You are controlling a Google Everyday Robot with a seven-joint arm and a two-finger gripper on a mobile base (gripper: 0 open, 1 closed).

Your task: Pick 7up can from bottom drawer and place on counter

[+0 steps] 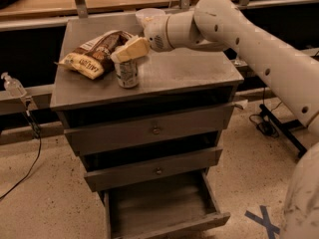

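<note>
Camera view: 7up can stands upright on table, near front-left edge, just beside snack bag. Gripper is at can's top. Bottom drawer pulled out, no can in it. Step looks like release: once jaws are clear of can, lift straight up, since sideways drag could tip can toward edge or bag. Hidden: can's top under gripper; whether jaws clamp can or stand apart — cannot tell. Arm's base cut off at right.

One high, near view angled down onto the front of the cabinet, gripper over counter.
</note>
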